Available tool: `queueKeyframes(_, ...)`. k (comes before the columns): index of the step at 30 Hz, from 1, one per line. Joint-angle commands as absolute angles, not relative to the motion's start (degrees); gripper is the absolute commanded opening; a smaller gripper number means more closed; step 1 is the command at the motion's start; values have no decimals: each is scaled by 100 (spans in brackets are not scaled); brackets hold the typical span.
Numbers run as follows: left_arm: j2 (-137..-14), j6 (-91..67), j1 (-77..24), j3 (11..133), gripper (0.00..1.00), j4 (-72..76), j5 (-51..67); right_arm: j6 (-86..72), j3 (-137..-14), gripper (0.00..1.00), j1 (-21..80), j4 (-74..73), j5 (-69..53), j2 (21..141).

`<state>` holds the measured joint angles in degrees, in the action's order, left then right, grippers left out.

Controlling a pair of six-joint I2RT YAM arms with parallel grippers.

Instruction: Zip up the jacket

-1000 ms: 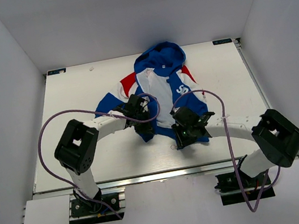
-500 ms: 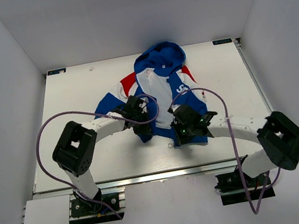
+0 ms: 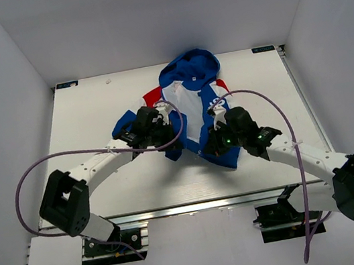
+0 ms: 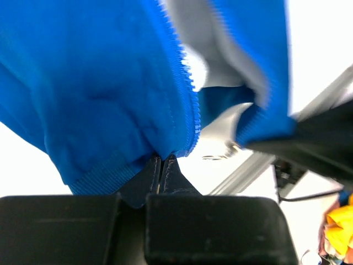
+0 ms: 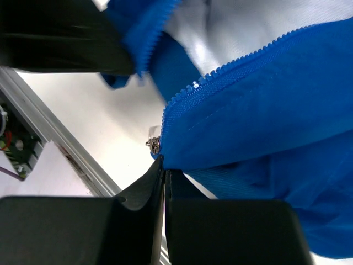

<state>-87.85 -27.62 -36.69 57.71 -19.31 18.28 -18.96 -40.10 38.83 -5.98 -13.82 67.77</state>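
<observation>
The jacket [image 3: 191,84] lies open at the middle back of the table, blue with red shoulders and white lining, hood to the far side. My left gripper [image 3: 164,136] is shut on the bottom hem corner of the jacket's left front panel [image 4: 105,105], by the blue zipper teeth [image 4: 185,83]. My right gripper [image 3: 214,145] is shut on the bottom hem corner of the right front panel [image 5: 265,121], just below the metal zipper slider [image 5: 155,144]. Both panels are lifted off the table, with white lining showing between them.
The white table [image 3: 86,120] extends to both sides of the jacket. An aluminium rail [image 3: 189,206] runs along the near edge. Purple cables [image 3: 35,176] loop from both arms. Grey walls enclose the table on three sides.
Both arms have risen, lifting the jacket's bottom hem corners up off the table. The right gripper also moved slightly away; the left barely moved sideways or away.
</observation>
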Motion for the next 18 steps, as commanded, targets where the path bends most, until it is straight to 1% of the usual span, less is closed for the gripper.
queueKeyframes(1,-8315,-2698,-3647,5669,0,-1539,2346,-1680,-3920,0,3604,-141,-2267,6715)
queueKeyframes(5,-8305,-2725,-3647,5599,0,-1415,2707,-1670,-3911,0,3568,-158,-1988,6819)
queueKeyframes(6,-8340,-2733,-3647,5590,2,-1459,2707,-1679,-3920,0,3551,-176,-1934,6899)
queueKeyframes(15,-8666,-2690,-3647,5423,3,-2276,2110,-1855,-3788,0,3393,-132,-1670,8067)
queueKeyframes(18,-8631,-2611,-3647,5388,6,-2522,2004,-1828,-3727,0,3305,-202,-1617,8358)
